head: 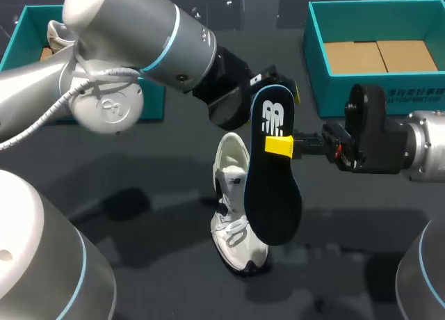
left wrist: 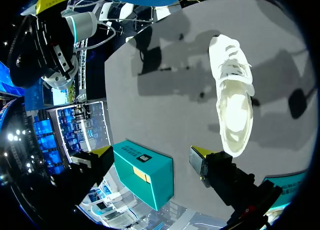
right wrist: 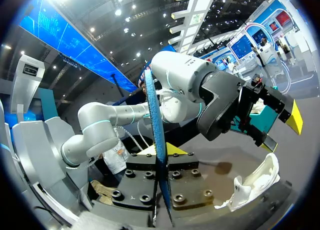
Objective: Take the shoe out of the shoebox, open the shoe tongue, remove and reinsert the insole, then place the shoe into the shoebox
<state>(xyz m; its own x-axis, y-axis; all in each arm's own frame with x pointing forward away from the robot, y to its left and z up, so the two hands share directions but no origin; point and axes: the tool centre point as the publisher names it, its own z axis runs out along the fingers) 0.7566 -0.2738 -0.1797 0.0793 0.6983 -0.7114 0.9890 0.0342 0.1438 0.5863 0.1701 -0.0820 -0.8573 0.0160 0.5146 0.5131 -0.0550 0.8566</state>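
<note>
Shoe (head: 233, 240) lying on the table (head: 139, 160) near the middle, opening turned up, its heel toward 12 o'clock and toe toward 6 o'clock in the head view. The dark insole (head: 272, 195) hangs in the air above the shoe and overlaps its 3 o'clock side, printed heel end up. My right gripper (head: 281, 146) comes in from 3 o'clock and pinches the insole across its upper half; the right wrist view shows the insole edge-on between the two fingers. My left gripper (left wrist: 151, 152) is spread and holds nothing. It hovers at the insole's 12 o'clock end, and its wrist view looks down on the shoe's open mouth. The empty teal shoebox (head: 327, 94) stands at 1 o'clock, well apart from the shoe. Step in hand, as I judge it: reinsertion. To do it well, I should tilt the insole so that its toe end leads into the mouth and slide it forward along the sole rather than drop it flat. My left gripper should hold the shoe's collar or tongue clear meanwhile. I should release only once the heel end seats, since the shoe is light and may skid or roll.
</note>
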